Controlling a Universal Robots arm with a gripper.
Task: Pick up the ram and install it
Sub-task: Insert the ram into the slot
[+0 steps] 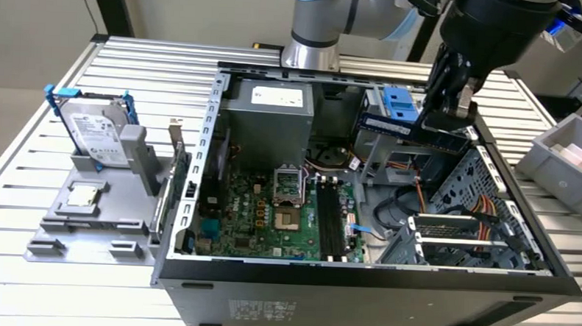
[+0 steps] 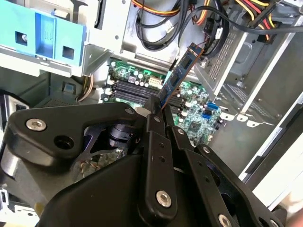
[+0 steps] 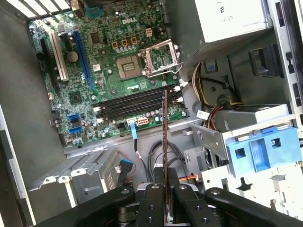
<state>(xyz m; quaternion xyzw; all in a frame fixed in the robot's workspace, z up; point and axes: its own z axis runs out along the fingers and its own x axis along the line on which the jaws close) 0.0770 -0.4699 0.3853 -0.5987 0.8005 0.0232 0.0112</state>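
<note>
While the black memory slots (image 1: 329,225) lay empty on the near motherboard (image 1: 259,213), the ram (image 1: 395,128) hung farther back, clamped near its middle in the closed hand (image 1: 448,124) beside the blue bracket (image 1: 400,103). Even so, it could tilt, miss a slot or snag the cables (image 1: 419,192).

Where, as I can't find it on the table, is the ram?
The ram is shut in the gripper, held above the open case toward the exterior view's right, beside the blue bracket, clear of the memory slots.
</note>
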